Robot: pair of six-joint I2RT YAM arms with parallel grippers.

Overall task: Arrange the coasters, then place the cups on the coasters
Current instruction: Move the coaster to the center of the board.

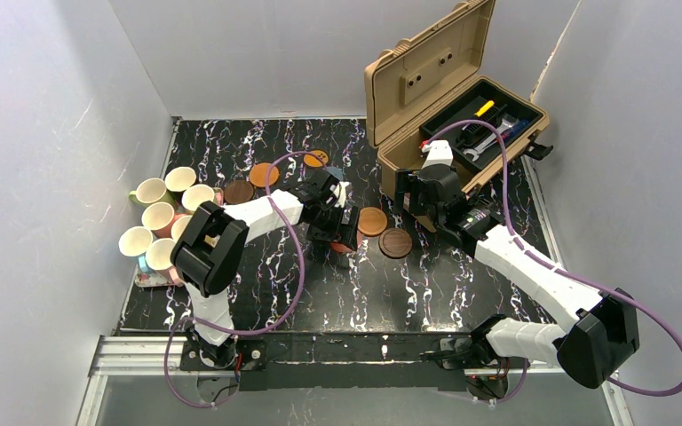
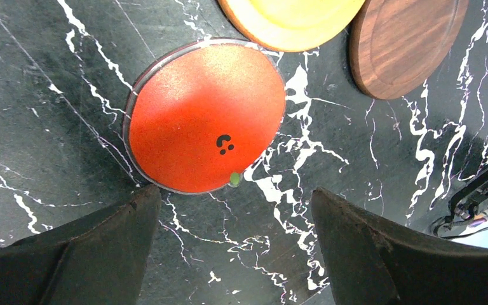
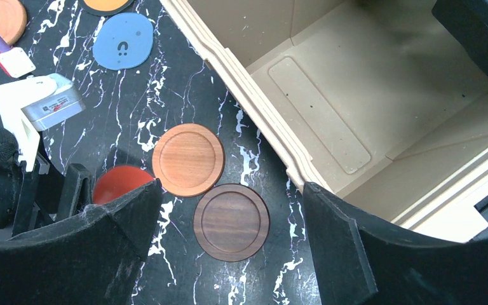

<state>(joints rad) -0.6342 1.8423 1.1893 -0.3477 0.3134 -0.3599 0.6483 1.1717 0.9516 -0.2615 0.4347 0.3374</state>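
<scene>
Handled mugs (image 1: 162, 216) cluster on rectangular tray (image 1: 151, 280), left edge of marbled table (image 1: 364, 293); round flat coasters (image 1: 372, 221) strung mid-table; open tan toolbox (image 1: 413, 80) far right.

The cups (image 1: 158, 217) stand upright in a tight cluster at the left edge of the table (image 1: 364, 293), cream insides facing up, with green, pink and pale blue showing on their outsides. A red coaster (image 2: 206, 117) with a small black mark lies flat mid-table. An orange-brown coaster (image 3: 188, 159) lies just beside it, and a dark brown coaster (image 3: 232, 222) touches that one. Farther back lie a grey-blue coaster (image 3: 123, 42) and an orange coaster (image 1: 316, 159) with a dark mark. A second orange-brown coaster (image 1: 264, 175) and a second dark brown coaster (image 1: 238, 192) lie nearest the cups
</scene>
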